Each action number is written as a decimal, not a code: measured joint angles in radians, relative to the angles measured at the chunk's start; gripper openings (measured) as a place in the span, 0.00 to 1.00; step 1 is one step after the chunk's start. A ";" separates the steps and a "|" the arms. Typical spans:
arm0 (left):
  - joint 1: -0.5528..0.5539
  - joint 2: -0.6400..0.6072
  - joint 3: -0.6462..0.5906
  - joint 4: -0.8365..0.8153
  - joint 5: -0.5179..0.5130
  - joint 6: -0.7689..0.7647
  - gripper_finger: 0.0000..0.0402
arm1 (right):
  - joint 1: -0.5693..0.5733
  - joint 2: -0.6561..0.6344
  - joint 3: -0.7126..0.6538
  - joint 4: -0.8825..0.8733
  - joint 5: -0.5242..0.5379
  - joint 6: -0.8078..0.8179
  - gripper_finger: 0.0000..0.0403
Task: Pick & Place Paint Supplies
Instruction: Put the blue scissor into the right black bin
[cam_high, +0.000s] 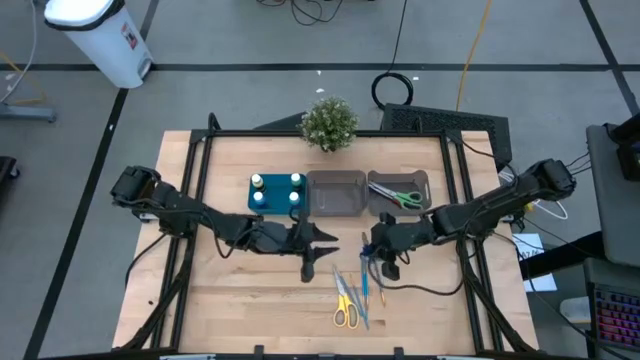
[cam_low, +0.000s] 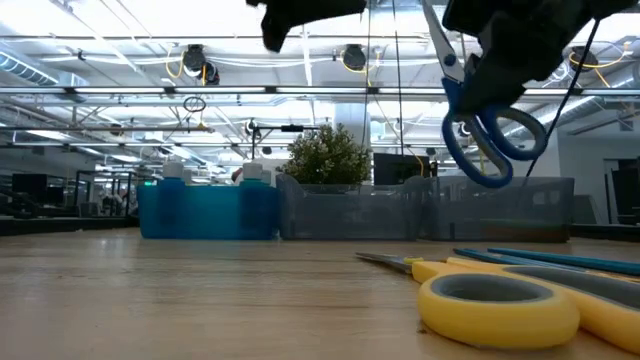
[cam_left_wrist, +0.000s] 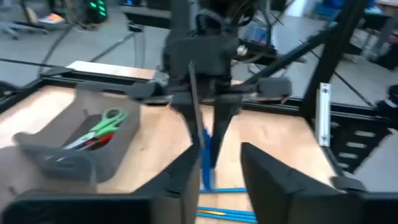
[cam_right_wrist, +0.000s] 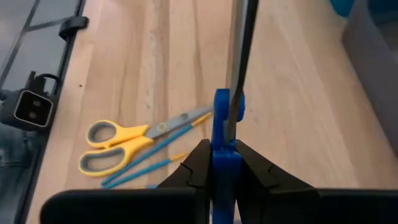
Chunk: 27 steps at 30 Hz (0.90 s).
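Three pairs of scissors were in view. The blue-handled scissors (cam_low: 490, 125) hung above the surface, clamped in the right pincer (cam_right_wrist: 222, 163), whose fingers were clenched on the blue handle with the blade pointing up. The yellow-handled scissors (cam_high: 345, 301) lay flat on the wooden surface (cam_high: 230, 290) near its front edge, just below the two pincers. The green-handled scissors (cam_high: 398, 196) rested in the right-hand of the two grey bins (cam_high: 420, 182); in the left wrist view something red showed beside the green handles, too blurred to name.

Two thin blue sticks (cam_right_wrist: 158, 149) lay touching or just beside the yellow scissors, crossing under them at an angle.

Four small white-capped bottles (cam_high: 258, 181) stood in the teal tray (cam_high: 275, 190), one at each corner. The second grey bin (cam_high: 335, 193), between the tray and the bin with the green scissors, showed nothing inside that could be made out.

The left pincer (cam_left_wrist: 214, 168) hovered above the surface at mid-table, facing the right one, its fingers parted with nothing between them.

One small potted plant (cam_high: 329, 122) stood at the back edge. A white container (cam_high: 100, 35) stood on the floor beyond; its small label was unreadable. No other writing could be read.
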 joint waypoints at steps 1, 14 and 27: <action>0.001 0.000 0.028 -0.045 0.013 -0.003 0.36 | 0.003 0.012 0.011 -0.001 -0.001 0.000 0.07; 0.068 0.000 0.245 -0.439 0.289 -0.073 0.76 | 0.006 0.253 0.212 -0.112 -0.058 -0.061 0.07; 0.095 0.066 0.246 -0.455 0.349 -0.079 0.64 | -0.007 0.273 0.237 -0.092 -0.075 -0.097 0.07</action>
